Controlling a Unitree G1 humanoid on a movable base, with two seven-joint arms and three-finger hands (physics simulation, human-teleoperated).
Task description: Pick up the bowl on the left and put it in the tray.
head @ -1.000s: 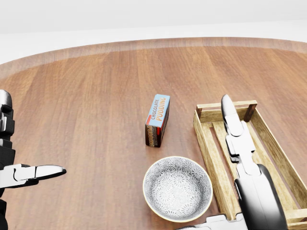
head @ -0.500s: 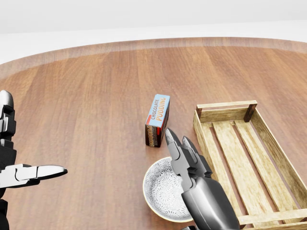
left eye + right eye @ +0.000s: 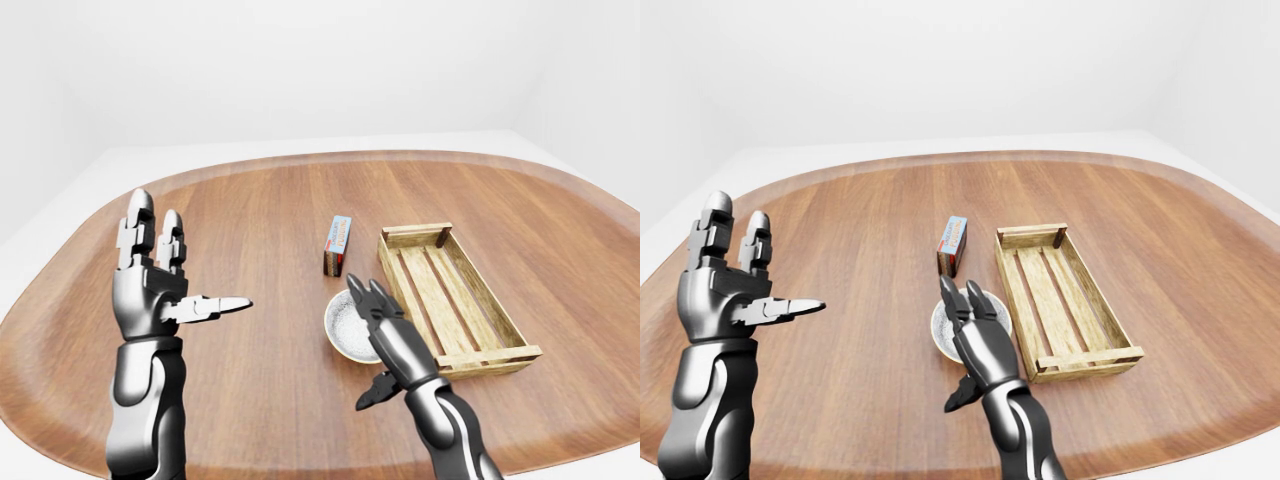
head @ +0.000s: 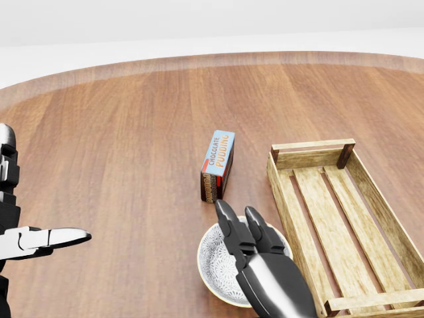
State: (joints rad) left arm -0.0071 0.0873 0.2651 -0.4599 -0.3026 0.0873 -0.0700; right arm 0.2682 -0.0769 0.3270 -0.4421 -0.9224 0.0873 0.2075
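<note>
Head view, right hand (image 4: 266, 268) spread over bowl (image 4: 214, 262), tray (image 4: 282, 187) beside

My right robot hand (image 4: 258, 262) hangs over the bowl (image 4: 213, 265), fingers straight, pointing to 11 o'clock. The pudding box (image 4: 218, 165) stands at the bowl's 12 o'clock and the tray (image 4: 283, 192) at its 3. My left robot hand (image 4: 26, 242) is spread at the view's 9.
</note>
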